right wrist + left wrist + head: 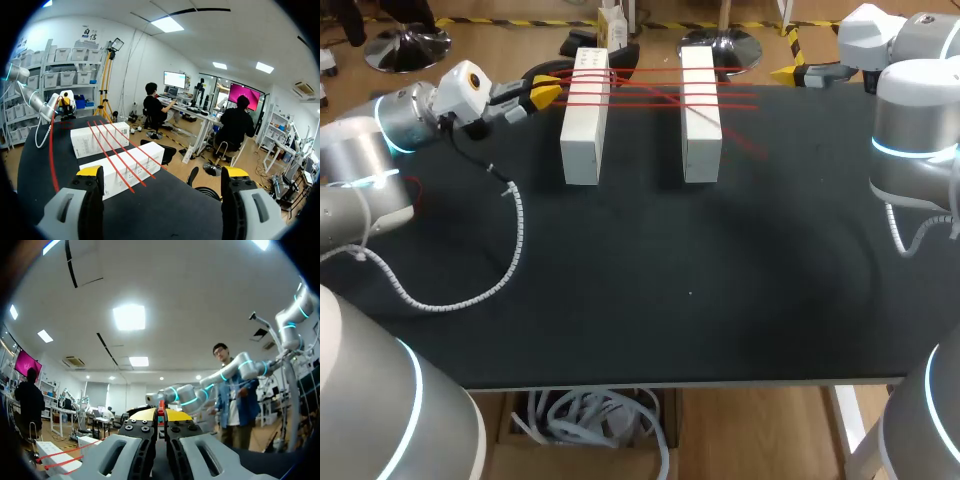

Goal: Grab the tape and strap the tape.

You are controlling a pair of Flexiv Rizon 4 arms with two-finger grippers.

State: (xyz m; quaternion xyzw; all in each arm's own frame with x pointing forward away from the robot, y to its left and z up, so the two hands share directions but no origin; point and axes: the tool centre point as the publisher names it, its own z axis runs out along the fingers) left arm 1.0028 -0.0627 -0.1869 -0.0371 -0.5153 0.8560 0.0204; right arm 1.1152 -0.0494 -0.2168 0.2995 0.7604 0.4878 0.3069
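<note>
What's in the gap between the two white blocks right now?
Only red tape strands cross it, from the left block to the right block, over bare black table; head view shows it.

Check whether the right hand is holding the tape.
No, the right hand is open and empty; the tape lies across the white blocks ahead.

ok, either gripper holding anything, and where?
Left gripper is shut on the red tape, on the stretch beside the left white block; right gripper open, empty.
</note>
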